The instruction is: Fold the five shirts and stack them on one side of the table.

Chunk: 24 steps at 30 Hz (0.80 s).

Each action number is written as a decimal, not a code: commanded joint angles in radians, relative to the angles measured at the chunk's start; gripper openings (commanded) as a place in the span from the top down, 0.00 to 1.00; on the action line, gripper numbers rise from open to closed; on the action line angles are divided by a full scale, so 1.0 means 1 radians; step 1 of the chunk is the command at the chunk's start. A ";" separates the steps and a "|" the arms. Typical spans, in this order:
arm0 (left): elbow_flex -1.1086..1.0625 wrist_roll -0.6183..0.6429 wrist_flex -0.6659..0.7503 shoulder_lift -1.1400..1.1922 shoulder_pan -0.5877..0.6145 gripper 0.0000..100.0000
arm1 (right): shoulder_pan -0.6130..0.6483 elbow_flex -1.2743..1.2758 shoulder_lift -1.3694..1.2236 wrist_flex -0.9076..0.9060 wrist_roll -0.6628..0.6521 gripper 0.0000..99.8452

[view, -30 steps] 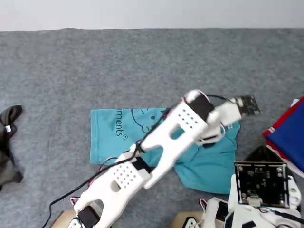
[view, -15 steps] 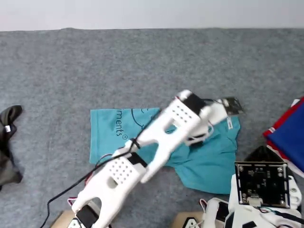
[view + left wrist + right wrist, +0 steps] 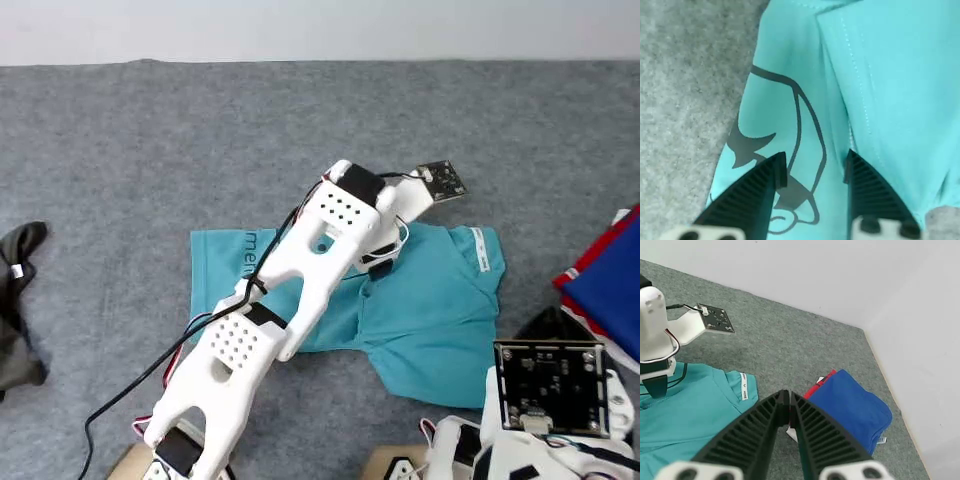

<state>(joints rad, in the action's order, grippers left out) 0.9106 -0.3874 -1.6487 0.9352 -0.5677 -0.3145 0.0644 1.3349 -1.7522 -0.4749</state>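
A teal shirt (image 3: 430,320) with a black print lies folded in half lengthwise in the middle of the grey table (image 3: 300,130). My left arm stretches across it from the near left. The left gripper (image 3: 380,262) hangs just above the shirt's printed chest (image 3: 790,115), open, with nothing between its fingers (image 3: 765,185). My right gripper (image 3: 786,401) is shut and empty, held above the table between the teal shirt (image 3: 695,410) and a folded blue shirt (image 3: 852,407). The blue shirt lies on a red one (image 3: 590,265) at the right edge.
A dark crumpled garment (image 3: 15,300) lies at the table's left edge. The right arm's base and camera board (image 3: 548,385) sit at the near right. Bare grey table runs along the far side, up to a white wall.
My left arm has swung left and farther back over the teal shirt. The shirt's neck end, which the arm was covering, now lies in plain sight. The right arm has kept still.
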 commanded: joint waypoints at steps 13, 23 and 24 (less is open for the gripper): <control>0.067 0.054 -0.106 -0.078 -0.313 0.80 | -0.012 -0.005 0.002 -0.039 0.008 0.99; -0.131 0.103 -0.106 -0.078 -0.451 0.80 | -0.012 0.000 0.002 -0.039 0.006 0.99; -0.134 0.103 -0.106 -0.077 -0.453 0.80 | -0.012 0.000 0.002 -0.039 0.006 0.99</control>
<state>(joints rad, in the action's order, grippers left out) 0.7787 -0.2938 -1.7254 0.9352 -1.0050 -0.3145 0.0644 1.3349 -1.7522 -0.4749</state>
